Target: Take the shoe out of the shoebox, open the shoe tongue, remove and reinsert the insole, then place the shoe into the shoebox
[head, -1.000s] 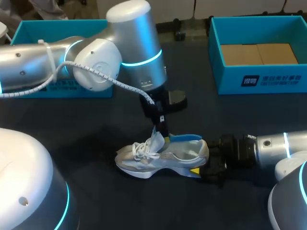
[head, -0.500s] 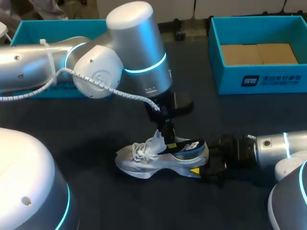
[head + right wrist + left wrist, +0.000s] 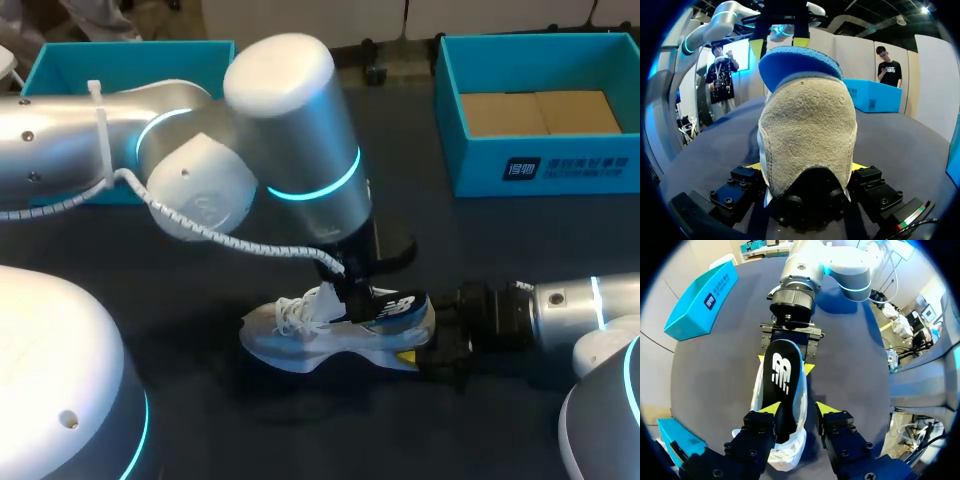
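Note:
A grey-white shoe (image 3: 305, 335) lies on its sole on the dark table, toe to the left. My right gripper (image 3: 425, 350) is shut on its beige heel (image 3: 807, 135), a finger on each side. The black insole (image 3: 782, 385) lies along the shoe's opening, logo up. Its blue underside (image 3: 800, 57) sticks out above the heel. My left gripper (image 3: 798, 409) hangs open just over the shoe's opening by the tongue (image 3: 325, 297). One fingertip (image 3: 771, 407) is over the insole, the other is beside the shoe. My right gripper's yellow tips show at the heel (image 3: 787, 362).
An open teal shoebox (image 3: 450, 110) with a cardboard floor stands at the back right. A second teal box (image 3: 60, 70) stands at the back left, partly behind my left arm. Bare dark table surrounds the shoe.
My left gripper moved a little with the insole, laid it black side up in the shoe and opened, letting it go. The right gripper and the shoe stayed put.

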`<state>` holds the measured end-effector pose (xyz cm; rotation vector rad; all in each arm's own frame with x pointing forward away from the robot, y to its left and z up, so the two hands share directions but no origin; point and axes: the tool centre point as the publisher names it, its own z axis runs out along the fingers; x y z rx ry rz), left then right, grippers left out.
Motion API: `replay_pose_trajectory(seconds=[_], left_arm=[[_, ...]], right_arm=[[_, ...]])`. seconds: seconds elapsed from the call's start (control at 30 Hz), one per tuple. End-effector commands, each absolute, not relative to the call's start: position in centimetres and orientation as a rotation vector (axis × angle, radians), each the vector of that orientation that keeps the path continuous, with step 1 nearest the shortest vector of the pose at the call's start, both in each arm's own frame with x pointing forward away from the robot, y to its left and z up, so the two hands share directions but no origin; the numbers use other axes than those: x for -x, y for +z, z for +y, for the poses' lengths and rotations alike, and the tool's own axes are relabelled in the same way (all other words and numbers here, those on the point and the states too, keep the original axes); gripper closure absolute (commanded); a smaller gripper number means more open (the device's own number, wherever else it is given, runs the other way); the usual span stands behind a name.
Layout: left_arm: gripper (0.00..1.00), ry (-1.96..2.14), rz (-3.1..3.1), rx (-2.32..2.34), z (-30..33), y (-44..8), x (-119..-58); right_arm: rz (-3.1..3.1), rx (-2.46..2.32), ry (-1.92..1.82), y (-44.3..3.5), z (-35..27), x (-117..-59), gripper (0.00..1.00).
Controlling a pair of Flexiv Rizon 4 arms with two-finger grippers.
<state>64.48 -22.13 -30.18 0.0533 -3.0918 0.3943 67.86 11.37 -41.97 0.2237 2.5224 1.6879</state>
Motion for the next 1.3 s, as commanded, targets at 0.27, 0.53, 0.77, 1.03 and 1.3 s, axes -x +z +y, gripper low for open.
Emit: replay_pose_trajectory(seconds=[0.27,0.53,0.77,1.03,1.3], left_arm=[[0.6,0.381,-3.256,-0.124,-23.7,-31.0,-63.3],[0.61,0.357,-3.339,-0.205,-25.0,-32.4,-63.1],[0.62,0.346,-3.392,-0.31,-25.3,-32.9,-63.4],[0.67,0.334,-3.431,-0.359,-25.5,-33.0,-63.4],[0.69,0.368,-3.501,-0.446,-24.9,-32.9,-63.0]], right_arm=[[2.526,-0.225,1.683,-42.0,11.5,-67.8,1.0],[2.526,-0.225,1.683,-42.0,11.5,-67.8,1.0],[2.526,-0.225,1.683,-42.0,11.5,-67.8,1.0],[2.526,-0.225,1.683,-42.0,11.5,-67.8,1.0],[2.526,-0.225,1.683,-42.0,11.5,-67.8,1.0]])
